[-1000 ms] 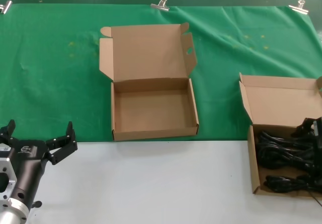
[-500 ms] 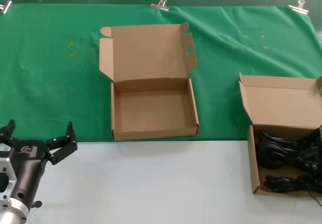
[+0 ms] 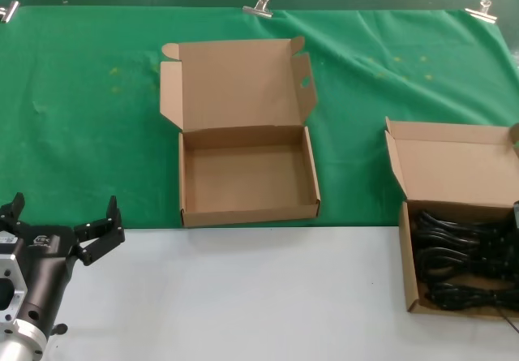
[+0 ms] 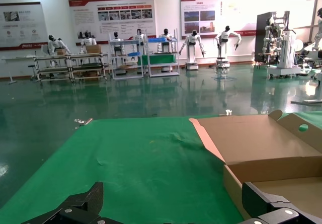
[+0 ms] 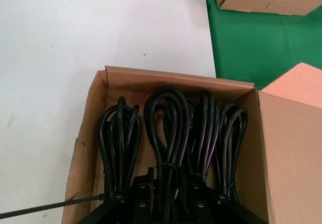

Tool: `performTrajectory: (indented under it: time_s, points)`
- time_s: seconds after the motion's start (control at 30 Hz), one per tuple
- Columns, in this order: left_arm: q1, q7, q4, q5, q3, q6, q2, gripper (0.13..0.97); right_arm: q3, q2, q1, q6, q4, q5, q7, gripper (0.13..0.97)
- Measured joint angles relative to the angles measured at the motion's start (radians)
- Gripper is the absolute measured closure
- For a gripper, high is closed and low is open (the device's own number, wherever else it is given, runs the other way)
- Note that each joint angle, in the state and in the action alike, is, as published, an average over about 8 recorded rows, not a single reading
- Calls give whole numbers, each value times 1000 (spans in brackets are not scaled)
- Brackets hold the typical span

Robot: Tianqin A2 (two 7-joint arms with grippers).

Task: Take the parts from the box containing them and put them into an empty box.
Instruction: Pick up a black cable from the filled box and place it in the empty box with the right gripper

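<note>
The box containing them point(image 3: 408, 264) stands at the right edge of the head view, lid up, with several black coiled cable bundles point(image 3: 466, 255) lying inside. In the right wrist view my right gripper point(image 5: 169, 181) sits at the near end of this box point(image 5: 85, 133), its jaws narrow around the middle bundle point(image 5: 168, 133). It is almost out of the head view. The empty box point(image 3: 247, 211) lies open on the green cloth, its tall lid with a slotted flap upright. My left gripper point(image 3: 66, 207) rests open at the near left, the empty box point(image 4: 261, 168) beside it point(image 4: 171, 196).
A green cloth point(image 3: 81, 93) covers the far half of the table and is held by metal clips point(image 3: 258, 6). The near half is white tabletop point(image 3: 243, 296). A thin black strap point(image 5: 40, 209) sticks out over the white surface beside the cable box.
My right gripper has slid rightward, nearly out of the head view. The cables in the box have shifted and lie flatter. The left arm has not moved.
</note>
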Motion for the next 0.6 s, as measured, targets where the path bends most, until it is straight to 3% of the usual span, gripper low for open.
performTrajectory:
  time_s: [0.07, 0.33, 0.6]
  points:
    - [0, 0, 0, 0, 0, 0, 0, 132, 2, 2, -1, -1, 4, -1, 3, 826]
    - [0, 0, 0, 0, 0, 0, 0, 132, 14, 21, -11, -13, 52, -2, 36, 845]
    - [0, 0, 0, 0, 0, 0, 0, 132, 46, 81, -43, -55, 203, 19, 117, 888]
